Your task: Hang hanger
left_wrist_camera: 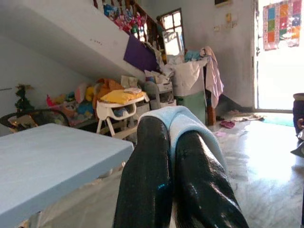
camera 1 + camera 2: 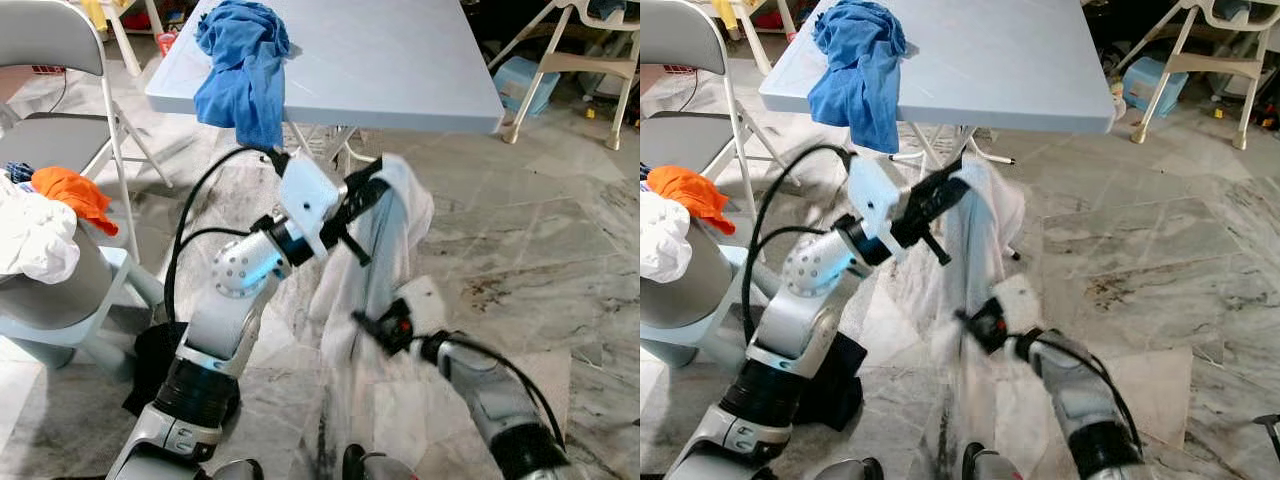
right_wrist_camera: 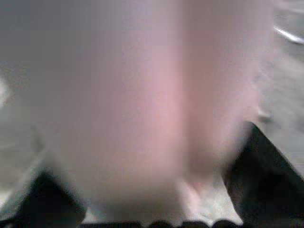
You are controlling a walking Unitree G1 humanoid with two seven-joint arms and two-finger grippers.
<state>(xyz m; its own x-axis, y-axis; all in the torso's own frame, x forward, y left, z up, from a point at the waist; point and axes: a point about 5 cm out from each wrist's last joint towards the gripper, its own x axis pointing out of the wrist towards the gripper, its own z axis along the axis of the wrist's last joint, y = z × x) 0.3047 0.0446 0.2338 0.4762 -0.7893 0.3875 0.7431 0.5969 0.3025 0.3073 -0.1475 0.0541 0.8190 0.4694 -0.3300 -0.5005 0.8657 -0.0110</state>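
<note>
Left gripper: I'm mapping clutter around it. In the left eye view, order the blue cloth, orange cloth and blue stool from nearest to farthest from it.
From the left gripper, raised and shut on the white garment:
1. Blue cloth, draped over the table edge, up and to its left.
2. Blue stool, on the floor beyond the table, to the right.
3. Orange cloth, on the laundry pile, far left.

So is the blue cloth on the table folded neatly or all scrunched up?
Scrunched up. The blue cloth lies in a crumpled heap at the corner of the light table, with part of it hanging over the edge.
</note>
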